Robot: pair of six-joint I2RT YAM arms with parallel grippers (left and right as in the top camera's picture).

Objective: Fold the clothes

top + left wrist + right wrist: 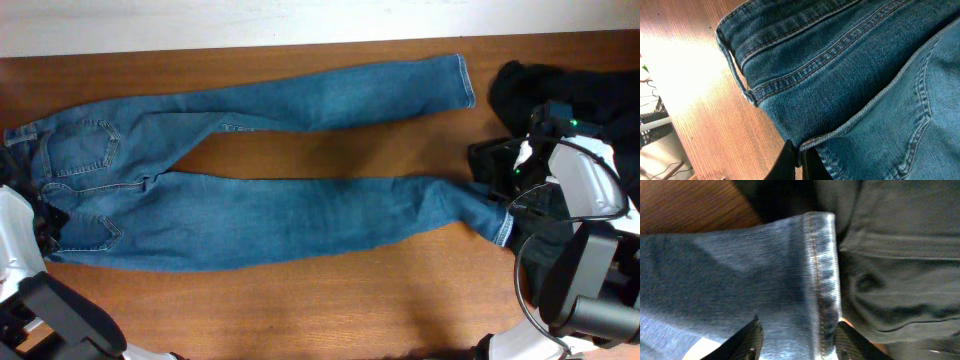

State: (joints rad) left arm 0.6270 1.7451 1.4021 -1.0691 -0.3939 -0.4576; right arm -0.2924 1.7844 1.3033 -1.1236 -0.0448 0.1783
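Blue jeans [260, 215] lie flat across the wooden table, waist at the left, both legs reaching right. My left gripper [801, 159] is shut on a fold of denim at the waist edge [830, 134]; in the overhead view it sits at the jeans' lower left corner [48, 222]. My right gripper [797, 339] stands open over the lower leg's hem [821, 280], one finger on each side of the stitched edge. From overhead it is at the lower leg's end [497, 200]. Black clothes [525, 90] lie heaped at the back right, touching that hem [900, 255].
The table [330, 300] ends at a pale strip [300, 20] along the back. Its left edge shows in the left wrist view, with cables and a black stand [652, 125] beyond it. The right arm's body [585, 260] fills the front right corner.
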